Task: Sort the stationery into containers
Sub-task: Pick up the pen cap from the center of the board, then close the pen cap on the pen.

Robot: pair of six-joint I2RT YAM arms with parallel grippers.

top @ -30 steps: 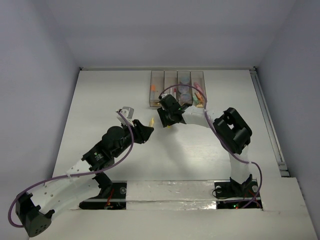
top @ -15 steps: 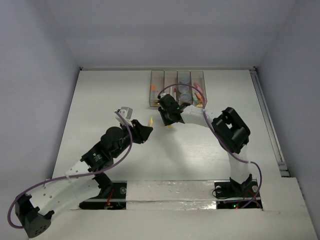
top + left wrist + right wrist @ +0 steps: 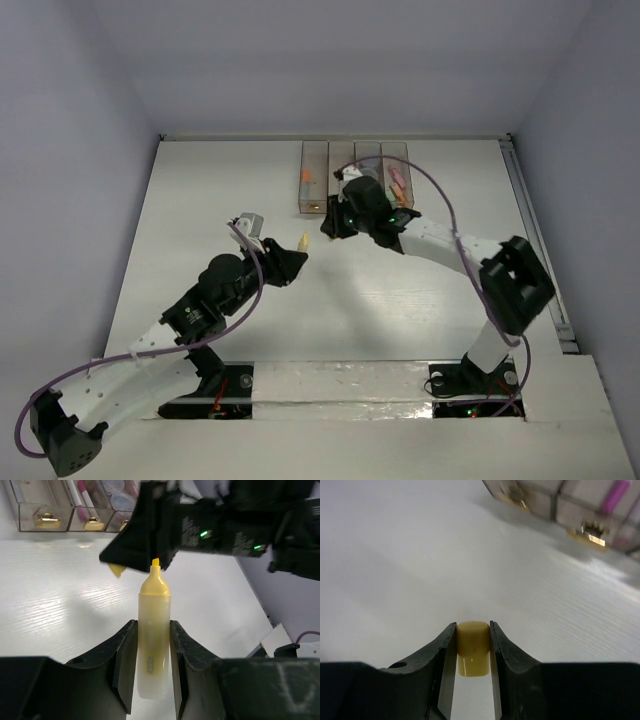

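My left gripper [image 3: 152, 626] is shut on a yellow marker [image 3: 154, 592], its bare tip pointing toward the bins; in the top view the marker [image 3: 303, 241] sticks out of this gripper [image 3: 292, 258]. My right gripper [image 3: 473, 626] is shut on a small yellow cap [image 3: 472, 647] well above the table. In the top view the right gripper [image 3: 329, 226] hovers just right of the marker's tip. The cap [image 3: 117, 570] shows under the right gripper's black fingers [image 3: 142, 535]. The four joined translucent containers [image 3: 314, 152] stand at the back, holding orange and pink pieces.
The containers' front ends with yellow round marks show in the left wrist view [image 3: 45, 520] and the right wrist view [image 3: 590, 532]. The right forearm [image 3: 440, 240] crosses in front of the right bins. White table all around.
The right arm's elbow has swung out to the right and its wrist has turned, so the gripper now points left and sits slightly farther back. The left gripper with the marker has barely moved.
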